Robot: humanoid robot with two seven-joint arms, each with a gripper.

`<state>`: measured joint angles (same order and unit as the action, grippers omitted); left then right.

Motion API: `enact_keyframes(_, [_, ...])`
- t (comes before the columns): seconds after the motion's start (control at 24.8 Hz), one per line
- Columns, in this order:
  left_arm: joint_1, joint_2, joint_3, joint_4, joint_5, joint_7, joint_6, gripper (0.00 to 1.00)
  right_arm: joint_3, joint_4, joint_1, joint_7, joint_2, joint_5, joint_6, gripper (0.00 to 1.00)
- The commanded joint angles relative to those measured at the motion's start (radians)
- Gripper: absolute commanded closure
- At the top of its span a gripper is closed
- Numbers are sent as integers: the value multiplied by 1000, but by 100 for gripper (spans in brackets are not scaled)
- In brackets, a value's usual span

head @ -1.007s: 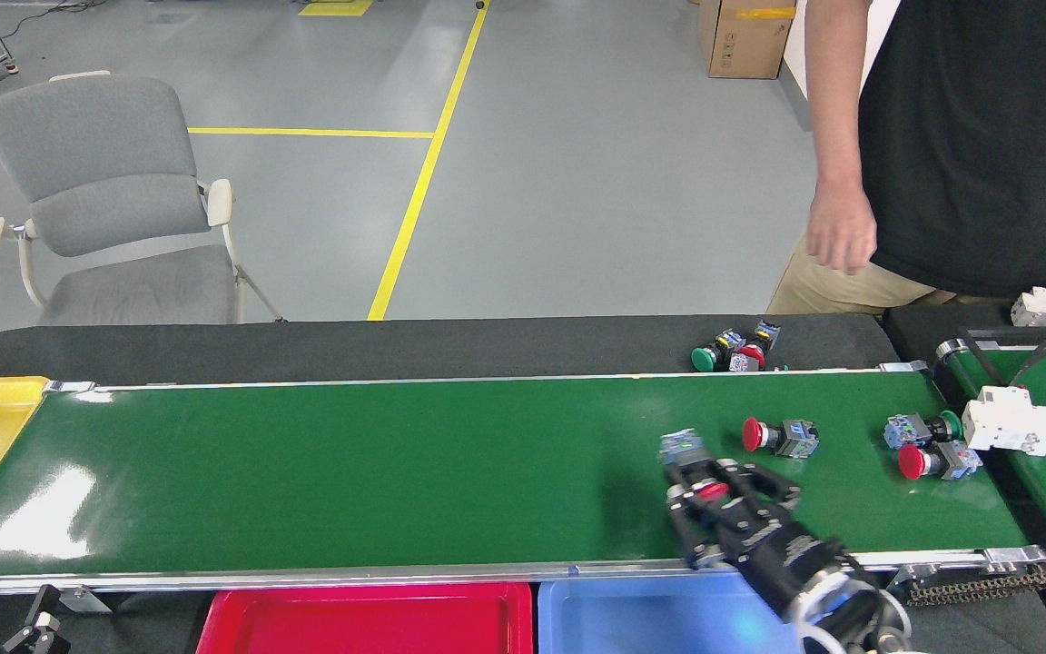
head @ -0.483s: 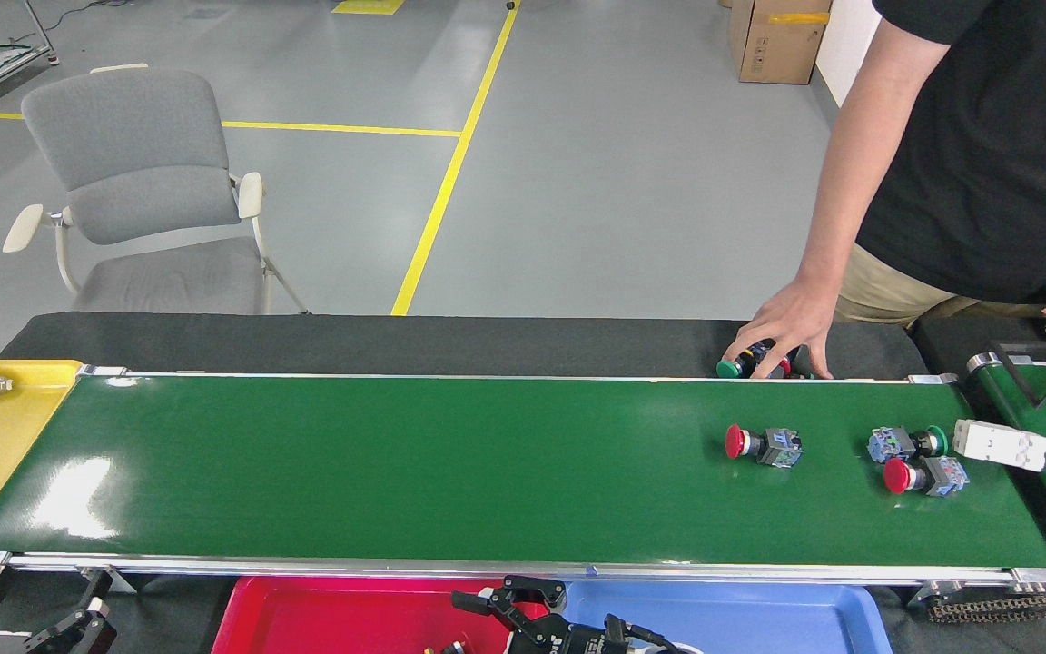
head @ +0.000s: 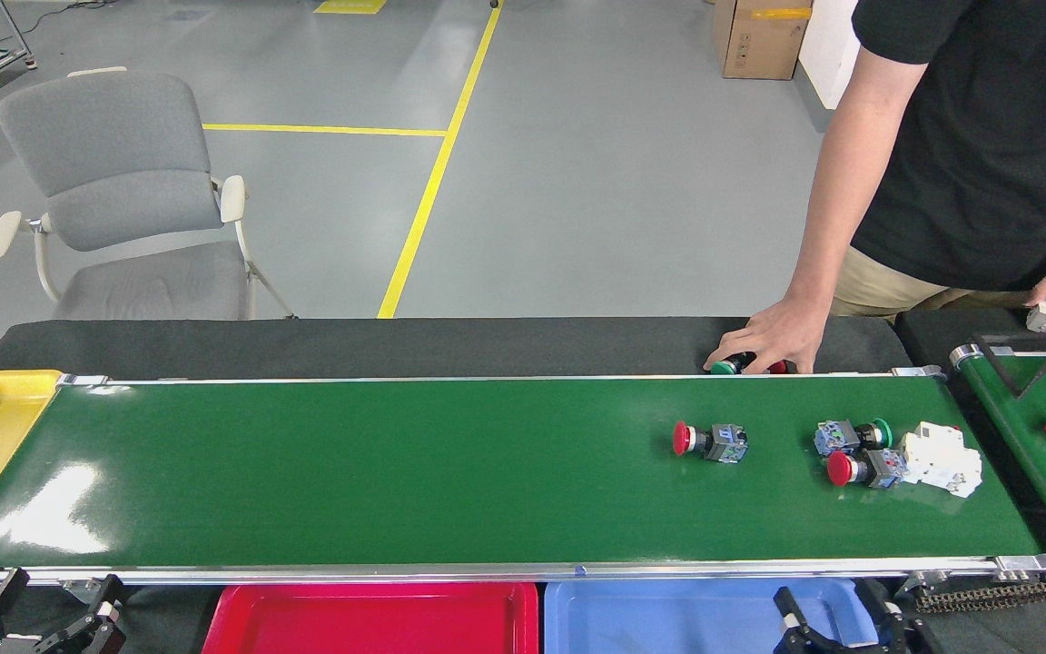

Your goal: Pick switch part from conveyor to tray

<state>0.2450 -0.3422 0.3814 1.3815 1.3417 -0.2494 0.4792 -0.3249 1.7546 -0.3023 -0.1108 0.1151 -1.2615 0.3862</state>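
- since half a second ago the red-capped switch part [head: 710,441] has ridden left along the conveyor [head: 350,472], and the white breaker block [head: 943,457] has come fully onto the belt beside the other two switches.
- right end effector [head: 836,622] sits low at the near edge over the blue tray [head: 668,618], fingers spread and holding nothing.
- left end effector [head: 33,627] pokes in at the near left corner; its fingers are spread and holding nothing.
- a person's hand [head: 773,341] rests on spare switches at the far edge of the surface.
- the switch part lies on its side, right of belt centre and apart from the pair [head: 854,451].
- it looks like a small, light, rigid plastic piece; the round cap may roll, so pinching across the squarer grey-blue body seems the safer hold.
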Motion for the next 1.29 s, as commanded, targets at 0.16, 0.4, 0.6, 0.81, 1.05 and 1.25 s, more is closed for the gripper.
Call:
enact_keyframes(0.16, [-9, -12, 4, 10, -3, -10, 2, 0, 6, 2, 91, 10, -12, -91, -130, 5])
enact_keyframes(0.4, [-9, -3, -1, 8, -3, -10, 2, 0, 90, -139, 232, 7, -14, -205, -217, 4])
enact_keyframes(0.6, [-15, -3, -4, 11, -3, -10, 2, 0, 168, -213, 301, 7, -49, -205, -303, 3])
enact_keyframes(0.81, [-27, -4, -33, 11, -1, -10, 2, 0, 199, -256, 330, 7, -74, -205, -334, 2])
enact_keyframes(1.05, [-36, -3, -49, 10, 2, -8, 1, 0, 224, -310, 371, 7, -72, -207, -337, 2])
enact_keyframes(1.25, [-42, -3, -49, 10, 2, -8, 1, 0, 325, -420, 472, 8, -74, -205, -431, 2])
